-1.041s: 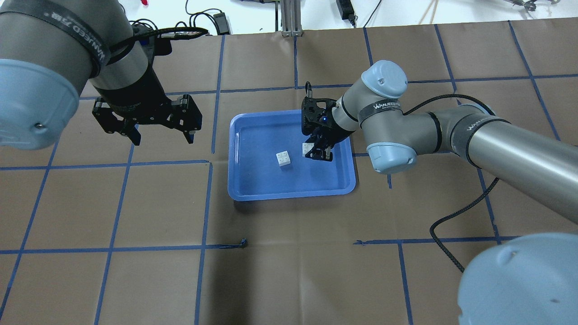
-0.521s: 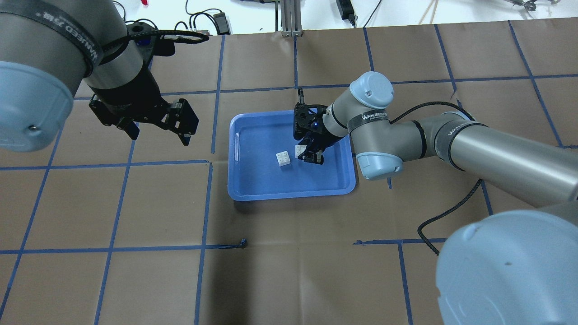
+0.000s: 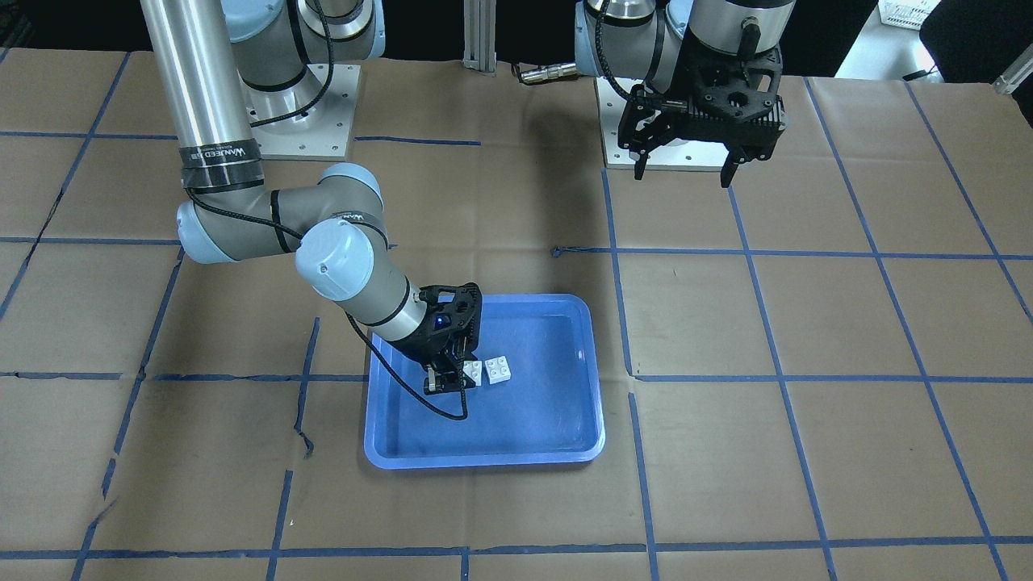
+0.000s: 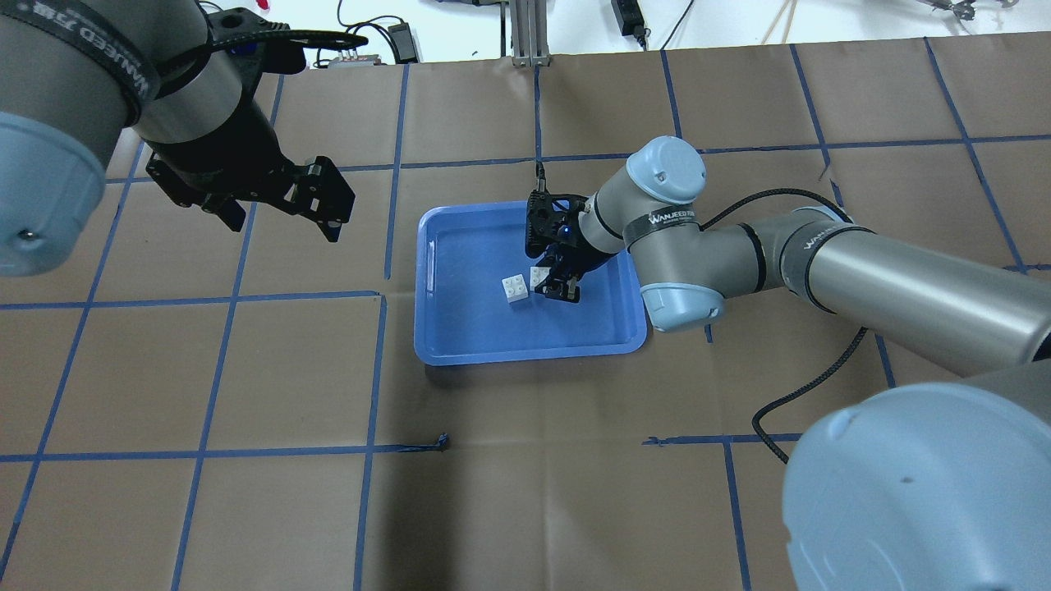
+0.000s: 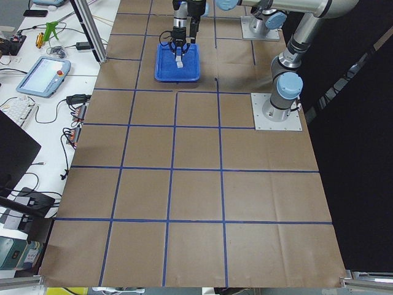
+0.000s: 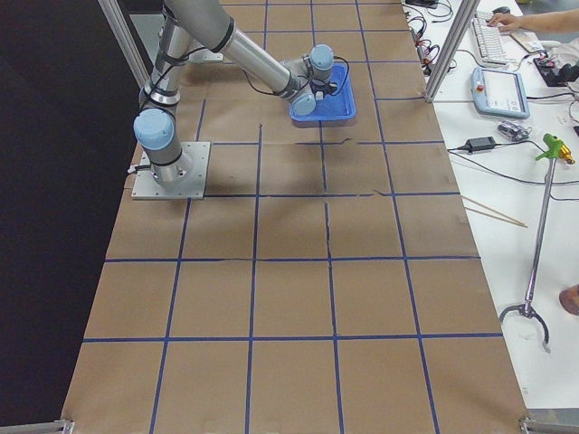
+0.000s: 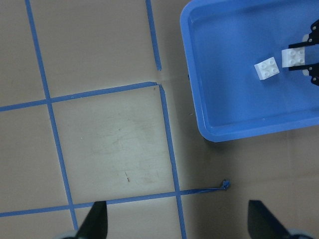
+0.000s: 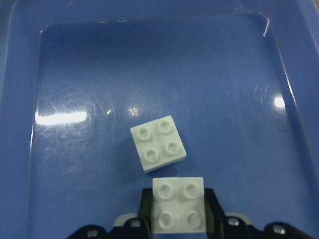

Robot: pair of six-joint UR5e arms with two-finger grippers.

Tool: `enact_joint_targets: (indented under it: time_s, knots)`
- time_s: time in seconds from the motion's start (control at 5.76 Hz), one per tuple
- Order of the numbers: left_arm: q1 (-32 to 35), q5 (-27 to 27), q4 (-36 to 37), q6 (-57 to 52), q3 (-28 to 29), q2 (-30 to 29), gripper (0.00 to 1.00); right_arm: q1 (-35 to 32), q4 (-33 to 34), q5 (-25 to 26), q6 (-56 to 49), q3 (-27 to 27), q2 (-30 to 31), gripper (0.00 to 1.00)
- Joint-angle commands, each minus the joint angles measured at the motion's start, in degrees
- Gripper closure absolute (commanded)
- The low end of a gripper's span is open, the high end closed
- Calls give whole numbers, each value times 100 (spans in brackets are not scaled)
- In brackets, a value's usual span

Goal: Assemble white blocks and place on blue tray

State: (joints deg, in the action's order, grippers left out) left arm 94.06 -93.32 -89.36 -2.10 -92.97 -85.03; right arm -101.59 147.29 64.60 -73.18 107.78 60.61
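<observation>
In the tray [image 4: 460, 345] the right tool [image 4: 558, 289] clamps the held block [image 8: 178, 204] just beside the loose block [image 8: 158, 143], left tool [image 4: 283, 222] spread wide, empty: lift, match the loose block's skew, align studs, press straight down.

The blue tray [image 8: 89, 59] is glossy plastic, throwing back bright glare, with fine scuffs across its floor. Each white block [image 8: 158, 143] is smooth plastic with a duller sheen. The table cover [image 4: 287, 369] is matt brown paper, creased, crossed by blue tape [image 4: 246, 451]. The right arm [image 4: 920, 279] is satin grey metal with pale blue caps.
</observation>
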Motion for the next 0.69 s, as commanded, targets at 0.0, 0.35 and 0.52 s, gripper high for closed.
enact_joint_targets:
  time_s: [0.0,0.35,0.52]
  knots:
    - [34,-2,120,568,-45,74,1,-19,1,0,23,15,-32,75]
    - [34,-2,112,588,-160,224,1,-124,1,0,84,33,-41,75]
    - [8,-2,121,570,-160,189,1,-125,1,0,102,33,-41,75]
